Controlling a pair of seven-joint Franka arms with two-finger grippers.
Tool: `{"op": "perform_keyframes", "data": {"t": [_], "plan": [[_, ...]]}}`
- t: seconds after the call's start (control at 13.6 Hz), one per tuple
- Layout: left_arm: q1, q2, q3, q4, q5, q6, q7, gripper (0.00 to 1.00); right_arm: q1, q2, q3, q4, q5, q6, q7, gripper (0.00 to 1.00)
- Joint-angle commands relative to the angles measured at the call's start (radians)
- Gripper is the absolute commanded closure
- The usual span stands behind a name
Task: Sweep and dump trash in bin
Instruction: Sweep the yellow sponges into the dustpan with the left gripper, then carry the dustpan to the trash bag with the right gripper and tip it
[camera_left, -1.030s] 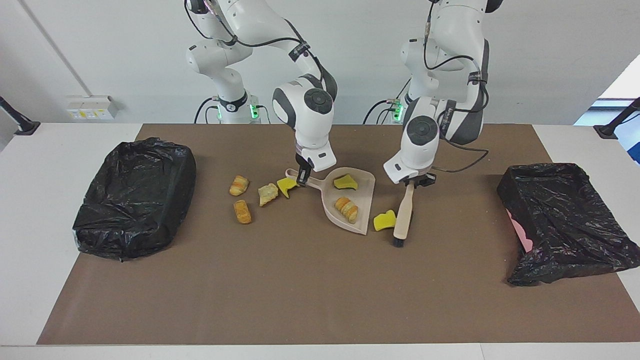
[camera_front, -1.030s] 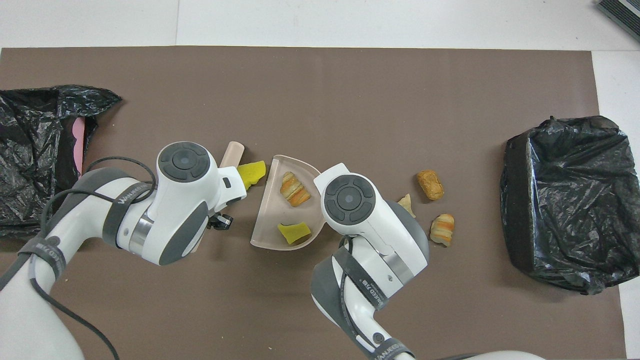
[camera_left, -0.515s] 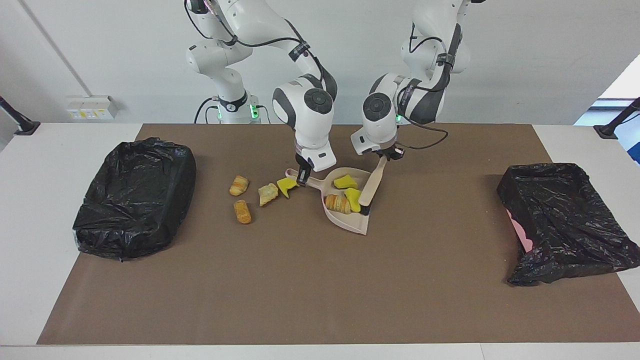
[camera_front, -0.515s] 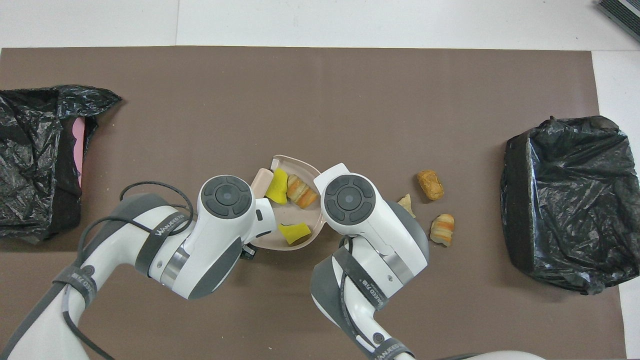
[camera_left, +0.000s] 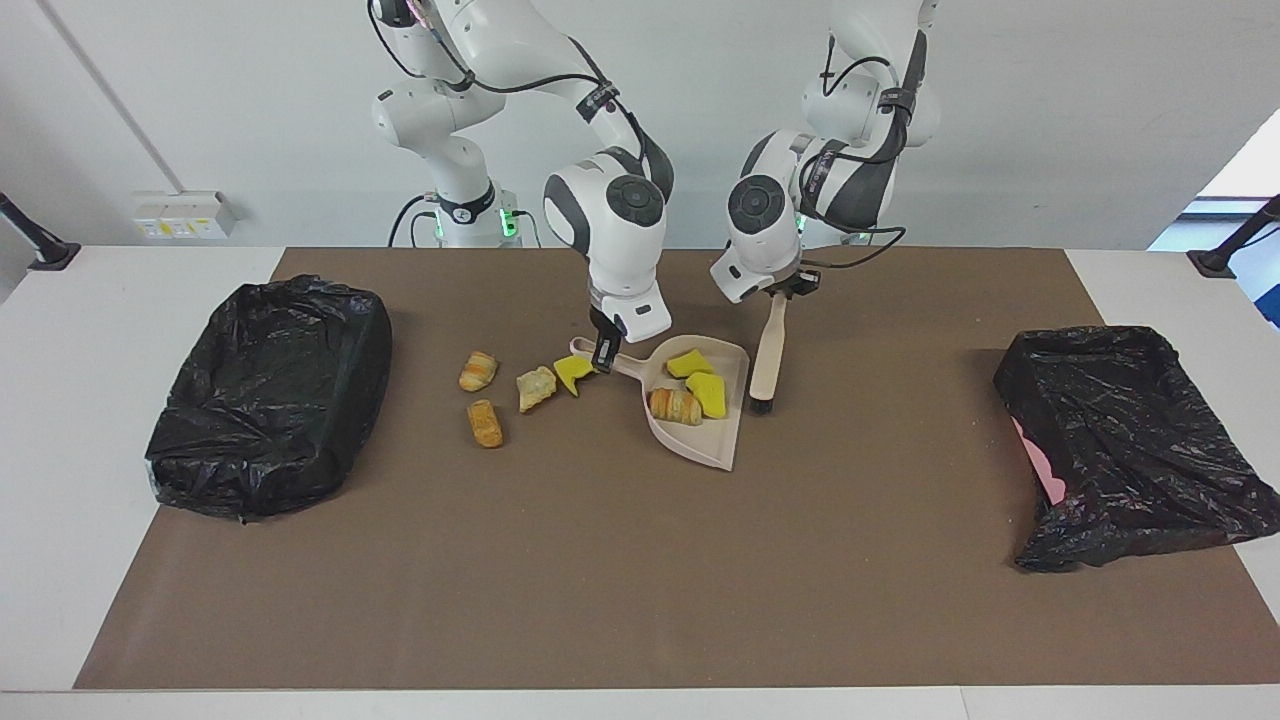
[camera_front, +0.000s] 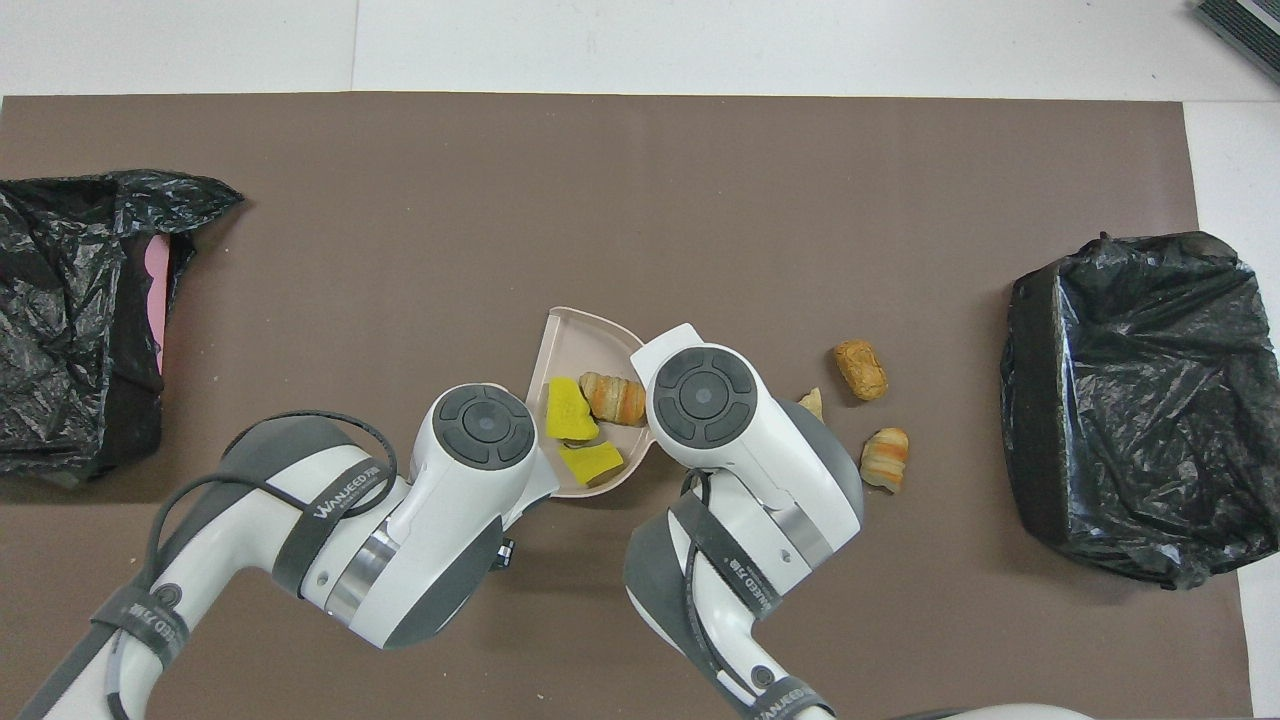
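**Three chunks in the dustpan, four beside it**

The right hand (camera_left: 603, 352) grips the beige dustpan (camera_left: 722, 446) by its handle. The left hand (camera_left: 779, 292) holds a brush (camera_left: 766, 360) upright just beside the pan. Three trash chunks (camera_left: 676, 405) lie in the dustpan; four chunks (camera_left: 487, 423) lie by its handle.

Both arms bend low, left claw (camera_left: 778, 293) and right claw (camera_left: 603, 352) clamped.
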Motion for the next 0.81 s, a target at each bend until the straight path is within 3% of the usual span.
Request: {"op": "perform_keyframes", "data": {"t": [0.0,0.22,0.51,0.74], "plan": [[-0.031,-0.028,0.008,-0.022,-0.028,0.007,-0.156,1.0,-0.044,-0.08,0.003,-0.011,0.013,-0.06,0.003,1.0],[-0.049,-0.036,0.008,-0.045,-0.103,0.089,-0.285,1.0,-0.121,-0.174,0.003,-0.011,0.013,-0.138,-0.029,1.0],[-0.188,-0.125,0.008,-0.195,-0.158,0.311,-0.417,1.0,-0.271,-0.275,-0.004,-0.002,0.013,-0.219,-0.158,1.0],[-0.259,-0.148,0.007,-0.219,-0.265,0.316,-0.424,1.0,-0.435,-0.347,-0.009,0.01,0.013,-0.301,-0.315,1.0]]}}
